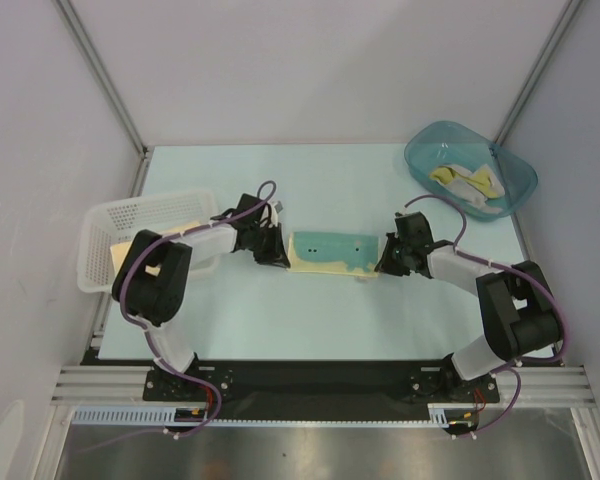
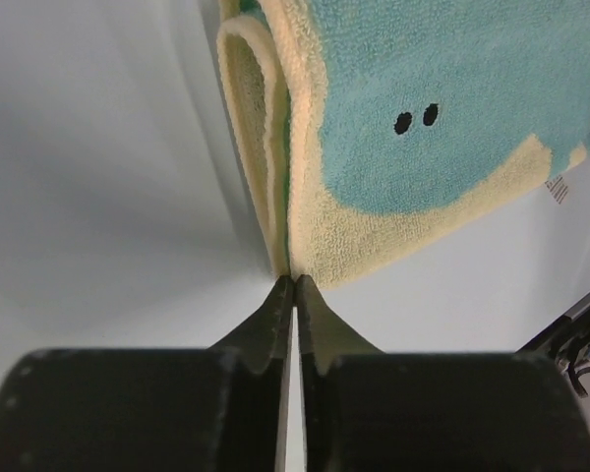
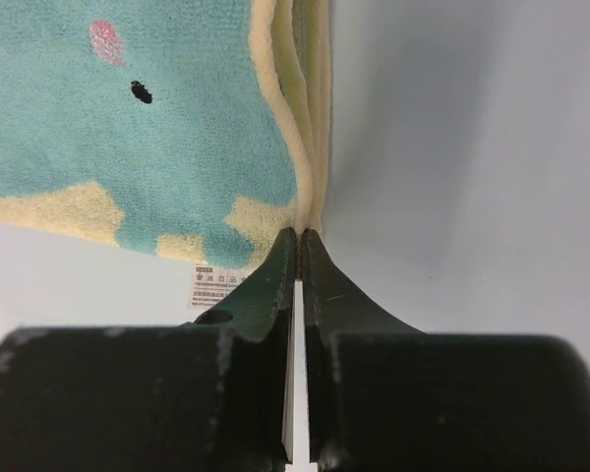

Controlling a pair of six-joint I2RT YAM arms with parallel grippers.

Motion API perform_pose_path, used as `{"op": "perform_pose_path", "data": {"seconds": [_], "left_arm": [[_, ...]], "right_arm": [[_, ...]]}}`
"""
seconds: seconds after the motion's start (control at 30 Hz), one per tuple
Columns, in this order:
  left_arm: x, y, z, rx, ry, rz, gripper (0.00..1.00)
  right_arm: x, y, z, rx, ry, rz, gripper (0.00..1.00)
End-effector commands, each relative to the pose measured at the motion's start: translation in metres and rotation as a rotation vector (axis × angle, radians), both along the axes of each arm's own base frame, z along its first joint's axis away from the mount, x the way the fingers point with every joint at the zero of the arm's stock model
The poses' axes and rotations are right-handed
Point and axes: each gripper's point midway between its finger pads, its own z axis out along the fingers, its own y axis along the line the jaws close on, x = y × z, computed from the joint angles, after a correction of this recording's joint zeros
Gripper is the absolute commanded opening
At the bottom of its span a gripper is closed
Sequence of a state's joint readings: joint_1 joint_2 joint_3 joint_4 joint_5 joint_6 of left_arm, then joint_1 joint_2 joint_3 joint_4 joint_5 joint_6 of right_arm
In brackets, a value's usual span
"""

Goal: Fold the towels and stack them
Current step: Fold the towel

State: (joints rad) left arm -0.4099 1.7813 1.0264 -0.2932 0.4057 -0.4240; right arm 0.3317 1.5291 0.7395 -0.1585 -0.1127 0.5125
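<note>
Wide open desk (image 1: 310,320) lies between you and the folded towel (image 1: 330,250), with more bare desk behind it up to the back wall (image 1: 310,70). The towel's ends are taken: left fingers (image 2: 270,324) and right fingers (image 3: 275,285) pinch there. The white mesh basket (image 1: 100,225) sits tight beside your left arm (image 1: 155,275), and the teal tub (image 1: 425,170) fills the far right corner.

Folded teal-yellow towel (image 1: 330,250), flat, centred.

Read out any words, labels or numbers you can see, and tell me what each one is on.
Care label at the edge of the towel: rows of symbols and fine print, too small to read.
No other text, brand, number or sign shows in any view.
</note>
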Motion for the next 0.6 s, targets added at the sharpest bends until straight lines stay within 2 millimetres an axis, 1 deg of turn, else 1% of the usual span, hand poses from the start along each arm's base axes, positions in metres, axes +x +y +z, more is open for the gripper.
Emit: {"op": "perform_pose_path", "data": {"seconds": [0.0, 0.03, 0.13, 0.27, 0.43, 0.57], "left_arm": [[-0.006, -0.006, -0.005, -0.012, 0.014, -0.014, 0.04], [-0.009, -0.006, -0.008, -0.006, 0.023, -0.013, 0.00], [-0.013, -0.003, -0.014, 0.017, 0.041, -0.003, 0.00], [-0.018, 0.003, -0.022, 0.045, 0.061, 0.014, 0.00], [-0.017, 0.008, -0.022, 0.075, 0.059, 0.026, 0.00], [-0.014, 0.012, -0.018, 0.100, 0.044, 0.035, 0.00]], "right_arm": [[-0.003, -0.007, -0.008, -0.027, 0.005, -0.007, 0.00], [-0.005, -0.008, -0.009, -0.032, 0.011, -0.005, 0.00], [-0.006, -0.011, -0.012, -0.042, 0.013, -0.007, 0.00], [-0.011, -0.016, -0.020, -0.074, 0.032, -0.008, 0.00], [-0.013, -0.030, -0.024, -0.114, 0.044, -0.031, 0.00], [-0.013, -0.039, -0.020, -0.128, 0.029, -0.046, 0.00]]}}
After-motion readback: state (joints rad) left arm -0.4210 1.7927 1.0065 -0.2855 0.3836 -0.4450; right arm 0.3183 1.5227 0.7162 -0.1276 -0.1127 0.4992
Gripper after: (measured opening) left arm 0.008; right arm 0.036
